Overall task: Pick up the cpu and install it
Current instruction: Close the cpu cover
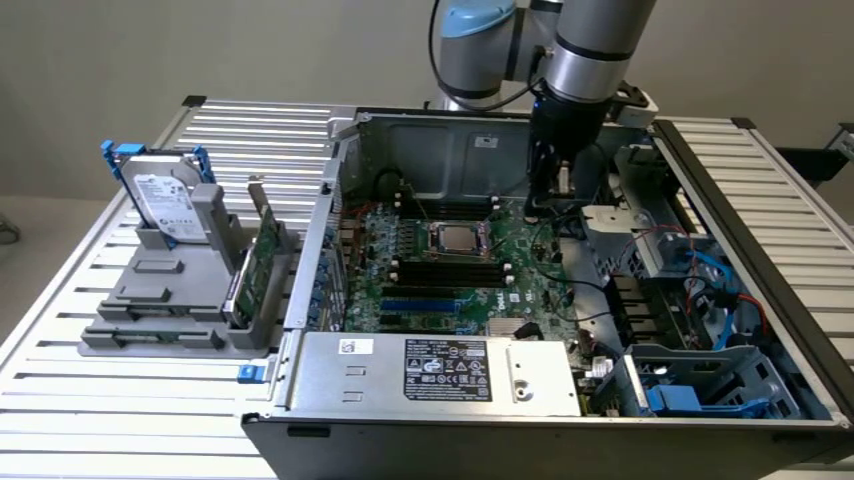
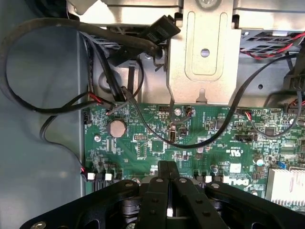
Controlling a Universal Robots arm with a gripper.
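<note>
The cpu [image 1: 458,238], a small silvery square with a tan rim, lies flat inside the metal-framed socket on the green motherboard [image 1: 441,290] of the open computer case. My gripper [image 1: 539,210] hangs inside the case to the exterior view's right of the socket, apart from the cpu. In the wrist view the black fingers [image 2: 160,177] are pressed together with nothing between them, and the gripper [image 2: 167,168] hovers over the green board [image 2: 143,143] near a round coin battery [image 2: 116,127].
Black cables [image 2: 57,107] loop over the board beside a metal bracket [image 2: 205,52]. A grey power supply [image 1: 441,372] fills the case's front left in the exterior view. A grey stand [image 1: 167,300] at the exterior view's left holds a hard drive [image 1: 163,203] and a green card [image 1: 258,262].
</note>
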